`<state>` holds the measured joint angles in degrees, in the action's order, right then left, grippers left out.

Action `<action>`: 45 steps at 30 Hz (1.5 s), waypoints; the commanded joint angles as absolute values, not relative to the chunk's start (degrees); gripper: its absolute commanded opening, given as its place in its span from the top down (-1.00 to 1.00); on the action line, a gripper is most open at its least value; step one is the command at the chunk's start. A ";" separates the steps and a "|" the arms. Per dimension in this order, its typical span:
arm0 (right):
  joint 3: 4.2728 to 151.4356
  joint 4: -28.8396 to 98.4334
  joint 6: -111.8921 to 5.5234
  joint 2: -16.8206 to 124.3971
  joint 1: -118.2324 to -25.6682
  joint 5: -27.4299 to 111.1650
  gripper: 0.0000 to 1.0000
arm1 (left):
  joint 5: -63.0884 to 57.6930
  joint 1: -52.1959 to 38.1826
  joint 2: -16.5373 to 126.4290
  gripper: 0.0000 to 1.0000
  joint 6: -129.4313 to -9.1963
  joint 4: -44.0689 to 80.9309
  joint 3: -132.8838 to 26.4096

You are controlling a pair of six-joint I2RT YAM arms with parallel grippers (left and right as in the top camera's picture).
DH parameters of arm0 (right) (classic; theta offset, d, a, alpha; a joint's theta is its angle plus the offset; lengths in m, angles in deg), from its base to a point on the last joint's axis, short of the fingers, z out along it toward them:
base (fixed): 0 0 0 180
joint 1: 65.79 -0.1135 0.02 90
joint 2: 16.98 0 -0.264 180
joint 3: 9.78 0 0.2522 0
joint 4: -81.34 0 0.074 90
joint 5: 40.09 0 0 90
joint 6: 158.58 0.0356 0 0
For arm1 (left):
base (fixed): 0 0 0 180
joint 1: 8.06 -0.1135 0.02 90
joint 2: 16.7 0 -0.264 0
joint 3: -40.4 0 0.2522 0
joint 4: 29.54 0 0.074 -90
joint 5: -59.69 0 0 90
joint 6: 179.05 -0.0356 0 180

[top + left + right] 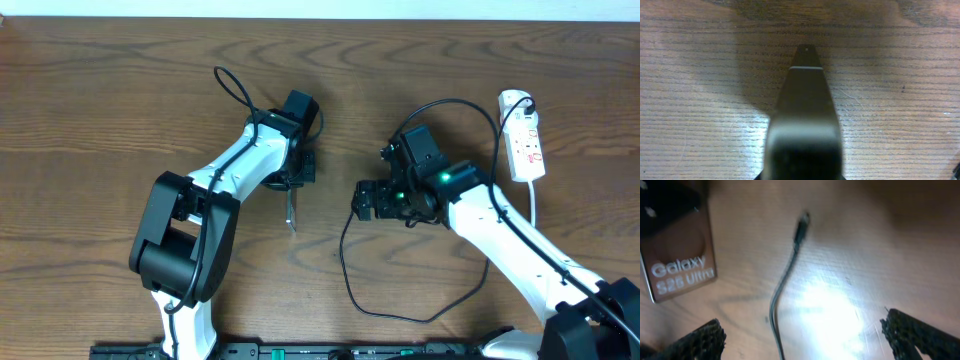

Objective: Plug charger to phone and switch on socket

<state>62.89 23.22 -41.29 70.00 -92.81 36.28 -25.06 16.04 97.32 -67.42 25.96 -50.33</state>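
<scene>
Pinching the flat phone (682, 255), the left pincer (291, 190) faces the right pincer (802, 332), spread above the thin charger (801, 227).

A wooden table (100, 110) fills nearly every view, its brown top marked with darker, wavy grain and long looping figure. Along the far edge in the overhead view runs a narrow pale band (300, 8). In the left wrist view the grain runs in fine level lines, with a bright patch of reflected light (747, 125) beside a broad soft shadow and a small dark speck (903, 88) to the right. The right wrist view shows a white glare (827, 305) on the wood.
</scene>
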 commanded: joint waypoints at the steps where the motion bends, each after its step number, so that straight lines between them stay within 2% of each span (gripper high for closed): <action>1: 64.40 18.28 -36.64 69.62 -93.27 37.99 -0.99 | -21.84 14.64 98.45 0.86 -67.31 26.00 -51.79; 5: 64.42 12.47 -30.72 70.96 -93.27 36.52 -0.99 | -9.43 11.47 96.90 0.86 -66.59 24.26 -52.73; 11: 67.88 8.54 -30.76 78.43 -93.10 32.72 -0.98 | 13.91 5.33 96.22 0.86 -64.76 20.98 -52.73; 17: 76.27 5.13 -35.22 90.56 -94.85 31.52 -0.99 | 16.06 0.89 96.20 0.86 -64.82 21.26 -52.73; 22: 78.28 17.26 -36.40 93.84 -95.50 27.50 -0.99 | 17.28 -1.53 95.83 0.85 -65.00 21.41 -52.73; 23: 78.26 19.11 -38.28 93.93 -95.44 27.13 -0.92 | 17.26 -1.77 95.79 0.85 -65.08 21.41 -52.73; 27: 78.26 19.05 -31.33 93.95 -95.41 36.81 0.03 | 17.24 -2.03 95.79 0.86 -66.11 21.44 -52.73; 28: 78.15 18.20 -29.36 94.08 -95.52 39.17 0.20 | 17.24 -2.03 95.79 0.86 -66.09 21.46 -52.73; 36: 77.30 17.50 -26.78 98.78 -97.03 41.68 0.37 | 17.24 -1.99 95.79 0.86 -66.09 21.26 -52.73; 44: 77.47 17.85 -26.93 100.94 -97.18 41.64 0.25 | 17.21 -1.99 95.79 0.86 -66.09 21.28 -52.73; 45: 77.97 16.69 -27.11 100.88 -97.01 41.62 0.28 | 17.21 -1.99 95.79 0.85 -66.09 21.31 -52.73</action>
